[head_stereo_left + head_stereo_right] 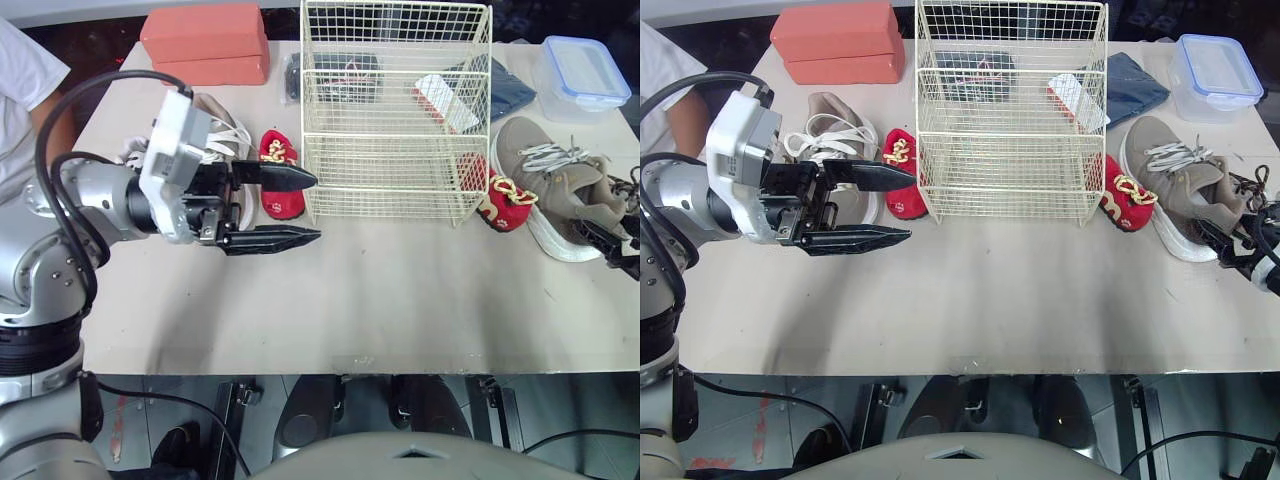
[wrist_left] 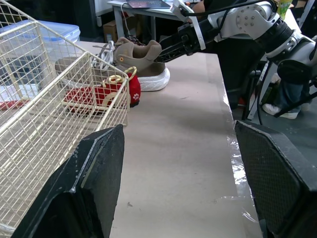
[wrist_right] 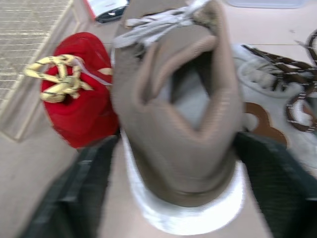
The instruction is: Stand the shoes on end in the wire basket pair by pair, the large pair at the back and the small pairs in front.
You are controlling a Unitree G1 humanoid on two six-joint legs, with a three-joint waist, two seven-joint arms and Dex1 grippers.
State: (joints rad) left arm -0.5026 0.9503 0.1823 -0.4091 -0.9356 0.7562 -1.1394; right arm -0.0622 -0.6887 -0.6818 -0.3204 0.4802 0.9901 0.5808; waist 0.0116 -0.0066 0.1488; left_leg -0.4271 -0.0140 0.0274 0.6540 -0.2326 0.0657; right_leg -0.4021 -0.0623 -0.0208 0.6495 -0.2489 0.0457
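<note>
Tan sneaker point(image 3: 173, 99) (collar probably soft, sole firmer): I'm straddling its heel with my right pincer point(image 3: 173, 148) spread wide.

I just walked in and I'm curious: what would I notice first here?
A cream wire basket stands mid-table. The left pincer hangs open by a little red shoe, and the right pincer is at the heel of a big tan sneaker.
</note>
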